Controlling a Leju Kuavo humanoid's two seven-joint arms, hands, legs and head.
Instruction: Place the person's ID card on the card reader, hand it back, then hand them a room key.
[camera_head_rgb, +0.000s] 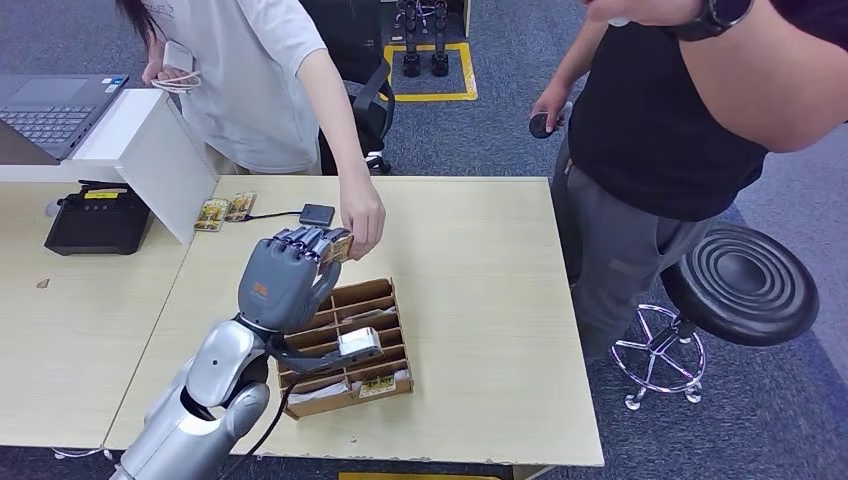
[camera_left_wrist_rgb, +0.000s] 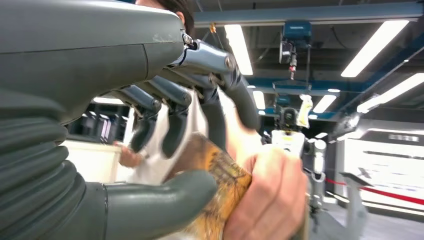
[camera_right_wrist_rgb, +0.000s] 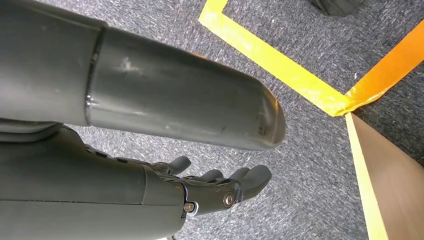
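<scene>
Head view: left hand (camera_head_rgb: 290, 272) raised over the bench (camera_head_rgb: 480, 300), fingers pinching a patterned card (camera_head_rgb: 337, 248) at its upper edge; a person's hand (camera_head_rgb: 362, 215) grips the same card from the far side. Below the hand, a brown divided tray (camera_head_rgb: 385, 375) holding cards. Near the bench's far edge, a small black card reader (camera_head_rgb: 316, 214) and two more cards (camera_head_rgb: 225, 210). Left wrist view: thumb and fingers clamp the orange-brown card (camera_left_wrist_rgb: 220, 175), the person's hand (camera_left_wrist_rgb: 267, 195) touching it. Right wrist view: right hand (camera_right_wrist_rgb: 225, 187) above grey carpet, fingers loosely apart, holding nothing.
</scene>
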